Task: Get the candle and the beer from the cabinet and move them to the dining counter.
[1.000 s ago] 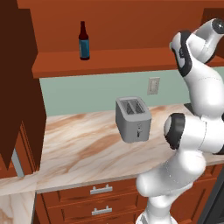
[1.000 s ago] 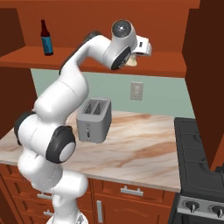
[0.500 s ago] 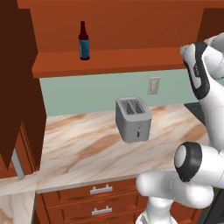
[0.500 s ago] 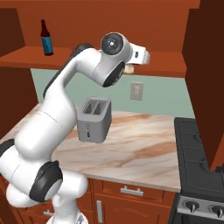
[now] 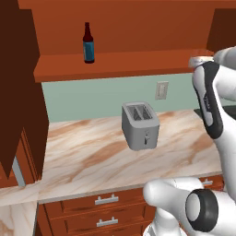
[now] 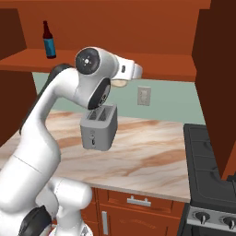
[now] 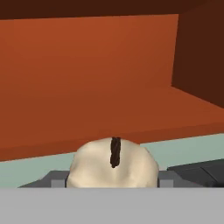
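Arm raised before the cabinet [image 7: 87,78] shelf; gripper [image 7: 113,180] clamped on the candle [image 7: 114,164]

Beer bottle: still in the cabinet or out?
In. The slim dark brown glass bottle with blue label stands upright on the red-brown cabinet shelf.

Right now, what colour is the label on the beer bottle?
Blue, on the dark brown beer; the left base view shows it best.
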Controlling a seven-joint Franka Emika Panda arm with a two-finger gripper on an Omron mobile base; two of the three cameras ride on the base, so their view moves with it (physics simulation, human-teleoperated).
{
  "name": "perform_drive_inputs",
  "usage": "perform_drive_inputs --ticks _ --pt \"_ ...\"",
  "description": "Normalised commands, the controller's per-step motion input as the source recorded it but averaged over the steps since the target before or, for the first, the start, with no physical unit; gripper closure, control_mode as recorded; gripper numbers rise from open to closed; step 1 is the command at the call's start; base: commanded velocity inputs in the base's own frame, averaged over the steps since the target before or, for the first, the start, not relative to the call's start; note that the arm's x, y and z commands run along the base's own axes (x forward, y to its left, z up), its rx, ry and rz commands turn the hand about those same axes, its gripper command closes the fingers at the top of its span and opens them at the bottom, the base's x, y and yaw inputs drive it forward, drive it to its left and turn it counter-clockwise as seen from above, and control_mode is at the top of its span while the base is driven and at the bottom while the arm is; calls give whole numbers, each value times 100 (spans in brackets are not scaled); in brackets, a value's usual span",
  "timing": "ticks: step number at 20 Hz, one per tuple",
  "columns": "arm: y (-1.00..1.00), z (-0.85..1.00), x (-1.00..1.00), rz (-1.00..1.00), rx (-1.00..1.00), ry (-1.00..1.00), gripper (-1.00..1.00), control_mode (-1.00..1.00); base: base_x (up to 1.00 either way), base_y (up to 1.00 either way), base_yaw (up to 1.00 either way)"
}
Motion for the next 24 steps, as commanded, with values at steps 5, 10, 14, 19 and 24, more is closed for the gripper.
perform_drive_inputs --ticks 5,10,14,19,24 --pt "65 1 -65 0 0 0 100 -100 0 0 0" --pt "69 4 -60 3 0 1 100 -100 0 0 0" --pt "65 1 -61 7 0 11 100 -100 0 0 0" --pt "38 0 -45 11 0 8 100 -100 0 0 0" --pt "13 7 -21 13 0 8 100 -100 0 0 0"
